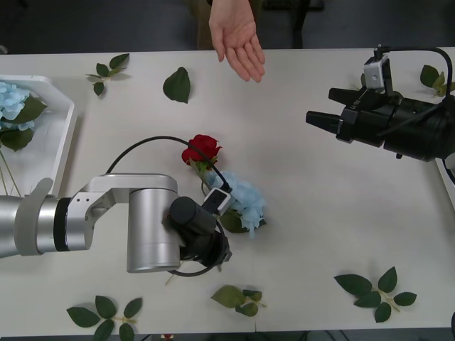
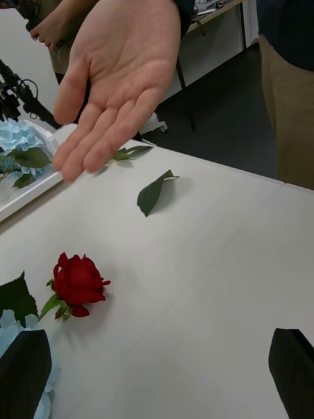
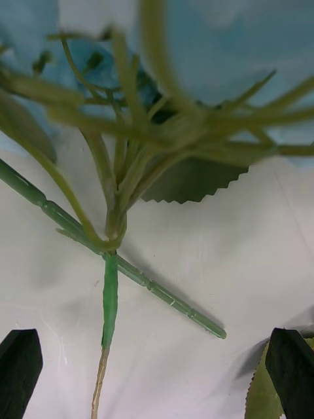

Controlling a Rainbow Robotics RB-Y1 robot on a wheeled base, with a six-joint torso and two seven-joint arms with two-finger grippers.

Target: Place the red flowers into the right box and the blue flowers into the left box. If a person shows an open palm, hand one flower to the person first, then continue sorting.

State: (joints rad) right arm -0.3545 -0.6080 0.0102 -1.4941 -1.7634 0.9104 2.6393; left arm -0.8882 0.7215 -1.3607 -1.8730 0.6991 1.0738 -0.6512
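1. In the middle of the flat white table lies a small deep-red rose with a thin green stem. This rose is our landmark.
2. Just beside the rose, on the robot's side of it, lies a fluffy pale-blue hydrangea head. Its blue petals almost touch the rose's leaves.
3. The left gripper with its black fingers hangs right over the stems of this blue flower. The fingers are spread wide, one on each side of the crossing green stems, and they hold nothing.
4. Past the rose, at the far edge of the table, a person's bare open palm reaches out, flat and facing up.
5. To the right of the rose, well apart from it, the right gripper floats above the table. Its black fingers are wide apart and empty, and they aim toward the rose and the palm.
6. Far to the left of the rose sits the white plastic tray with a raised rim. More pale-blue flowers lie inside it.
7. One loose dark-green leaf lies past the rose, to the left of the palm. More leaf sprigs lie near the table's edges.
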